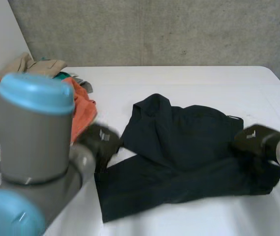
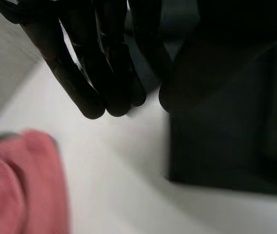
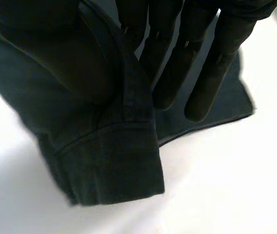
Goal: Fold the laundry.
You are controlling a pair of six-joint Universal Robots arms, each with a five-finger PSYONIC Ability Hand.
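On the middle of the white table [image 1: 189, 78], in the head view, a dark shirt [image 1: 179, 147] lies spread and rumpled, its long axis running across from one arm's side to the other, its collar end pointing to the far edge, while a heap of clothes [image 1: 80, 110] waits at the far left corner; the left hand [image 1: 103, 140] sits at the shirt's left edge and the right hand [image 1: 253, 137] at its right edge. In the left wrist view the fingers [image 2: 104, 73] are straight and close together, tips over bare table just beside the flat edge of the cloth, holding it against the thumb. In the right wrist view a cuff [image 3: 114, 165] stands bunched between the thumb [image 3: 55, 44] and the straight, slightly spread fingers [image 3: 196, 63], so this hand seems to pinch it. The step looks like gathering the two ends for a first fold; the left hand already has hold of its edge, and next both should lift evenly so the cloth does not twist
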